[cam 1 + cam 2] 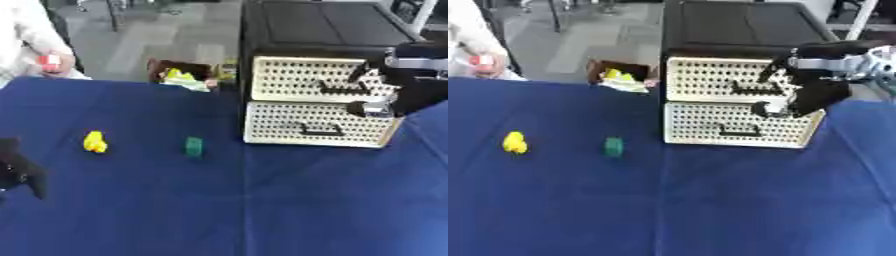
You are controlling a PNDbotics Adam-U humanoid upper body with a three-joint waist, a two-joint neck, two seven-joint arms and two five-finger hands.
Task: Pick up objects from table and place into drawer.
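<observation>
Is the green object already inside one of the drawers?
No, the green object lies on the blue table, left of the drawer unit.

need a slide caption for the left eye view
Right hand at the upper drawer of the cabinet; yellow toy and green block wait on the blue table.

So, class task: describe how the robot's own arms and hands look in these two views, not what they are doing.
The right arm is mostly black, with a silver-grey band at the wrist. The right hand is black and bulky, with pale silver patches on its fingers. The left hand shows only as a plain black shape at the left edge of the left eye view; no cables or markings can be made out.
</observation>
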